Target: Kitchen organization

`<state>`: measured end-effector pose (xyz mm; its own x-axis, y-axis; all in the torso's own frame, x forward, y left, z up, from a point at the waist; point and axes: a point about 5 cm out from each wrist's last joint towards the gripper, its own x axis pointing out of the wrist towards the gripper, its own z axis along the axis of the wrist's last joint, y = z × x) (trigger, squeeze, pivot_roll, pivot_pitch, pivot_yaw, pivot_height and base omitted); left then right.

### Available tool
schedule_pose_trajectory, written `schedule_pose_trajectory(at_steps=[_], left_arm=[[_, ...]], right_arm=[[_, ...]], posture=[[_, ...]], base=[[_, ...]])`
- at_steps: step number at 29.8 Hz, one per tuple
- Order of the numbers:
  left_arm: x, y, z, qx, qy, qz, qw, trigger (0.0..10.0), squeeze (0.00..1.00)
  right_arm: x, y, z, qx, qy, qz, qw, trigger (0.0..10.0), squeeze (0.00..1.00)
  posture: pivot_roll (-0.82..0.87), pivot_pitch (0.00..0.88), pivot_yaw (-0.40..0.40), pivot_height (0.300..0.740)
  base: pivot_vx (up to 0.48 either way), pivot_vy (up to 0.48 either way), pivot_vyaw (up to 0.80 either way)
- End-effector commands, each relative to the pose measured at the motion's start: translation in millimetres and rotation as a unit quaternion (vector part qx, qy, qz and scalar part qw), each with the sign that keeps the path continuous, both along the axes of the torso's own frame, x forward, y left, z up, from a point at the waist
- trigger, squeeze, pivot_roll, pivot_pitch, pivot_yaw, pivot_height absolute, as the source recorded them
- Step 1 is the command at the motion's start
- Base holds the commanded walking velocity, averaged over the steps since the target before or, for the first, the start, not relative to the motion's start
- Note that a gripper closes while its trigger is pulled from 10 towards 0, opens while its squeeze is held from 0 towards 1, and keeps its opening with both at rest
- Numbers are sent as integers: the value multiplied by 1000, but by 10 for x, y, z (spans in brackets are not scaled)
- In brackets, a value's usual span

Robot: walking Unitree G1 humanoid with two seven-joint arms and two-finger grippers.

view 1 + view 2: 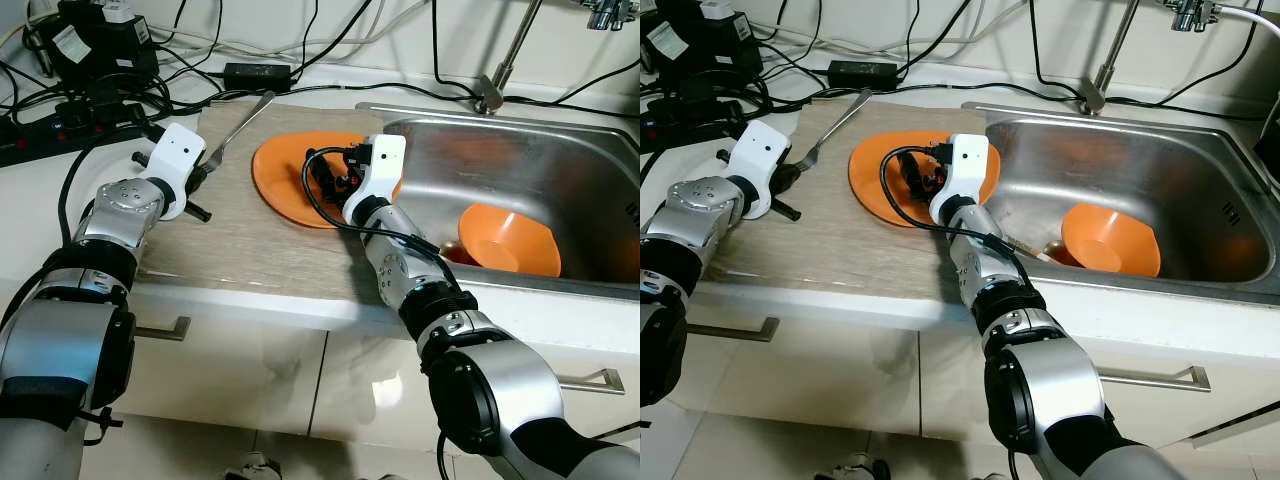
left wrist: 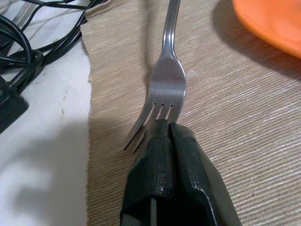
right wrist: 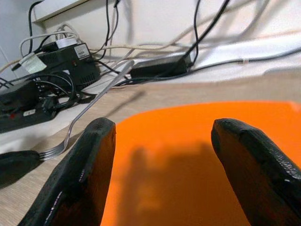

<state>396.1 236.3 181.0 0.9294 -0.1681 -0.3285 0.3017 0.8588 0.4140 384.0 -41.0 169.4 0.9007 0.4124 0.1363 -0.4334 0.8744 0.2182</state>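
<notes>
Sink (image 1: 600,215) holds orange bowl (image 1: 510,240) — orange plate (image 1: 290,180) on mat (image 1: 250,250).

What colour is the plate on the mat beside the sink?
The plate is plain orange, with no pattern. The left eye view shows it best.

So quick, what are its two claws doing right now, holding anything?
Left gripper: closed, its tips touching the tines of the fork lying on the mat.
Right gripper: open, holding nothing, above the orange plate.
</notes>
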Motion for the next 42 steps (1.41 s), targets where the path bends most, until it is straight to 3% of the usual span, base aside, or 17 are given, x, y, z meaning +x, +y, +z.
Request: schedule_pose_trajectory(at_steps=[1,7,15,24,28,30,34,35,36,38,39,42], left_arm=[[-35,-27,-118,10,22,-14,1000,10000,0],[-48,45,-112,51,18,-12,998,10000,0],[-63,127,-101,80,25,-6,996,10000,0],[41,108,267,99,-9,-18,995,10000,0],[99,63,474,76,-36,-10,996,10000,0],[136,-10,573,30,-50,-5,998,10000,0],[172,-116,658,-6,-76,-8,997,10000,0],[186,-161,694,-26,-90,-6,996,10000,1000],[202,-224,736,-51,-108,-5,993,10000,1000],[202,-224,736,-51,-108,-5,993,10000,1000],[214,-305,734,-74,-113,-11,991,10000,1000],[225,-418,623,-77,-103,-12,992,10000,1000]], right_arm=[[26,-74,85,-10,-27,-13,999,10000,0],[13,-231,39,-18,-41,-36,998,10000,0],[-45,-298,-76,-21,-40,-45,998,10000,0],[-155,-301,-180,-22,-45,-38,998,10000,0],[-187,-325,-180,-20,-48,-41,998,10000,0],[-209,-341,-103,-24,-69,-47,996,10000,0],[-238,-390,8,-29,-92,-59,994,10000,0],[-257,-439,60,-34,-104,-71,992,10000,0],[-290,-519,133,-50,-122,-91,987,10000,0],[-290,-519,133,-50,-122,-91,987,10000,0],[-345,-602,200,-67,-134,-113,982,10000,0],[-452,-684,260,-72,-142,-119,980,10000,0]], posture=[[48,20,-49,740],[30,19,-37,740],[22,21,-27,740],[23,23,-19,740],[25,18,-15,740],[23,13,-13,740],[15,9,-11,740],[13,8,-11,740],[11,7,-15,740],[11,7,-15,740],[5,2,-18,740],[-15,0,-22,740]], base=[[0,0,0],[0,0,0],[0,0,0],[0,0,0],[0,0,0],[0,0,0],[0,0,0],[0,0,0],[0,0,0],[0,0,0],[0,0,0],[0,0,0]])
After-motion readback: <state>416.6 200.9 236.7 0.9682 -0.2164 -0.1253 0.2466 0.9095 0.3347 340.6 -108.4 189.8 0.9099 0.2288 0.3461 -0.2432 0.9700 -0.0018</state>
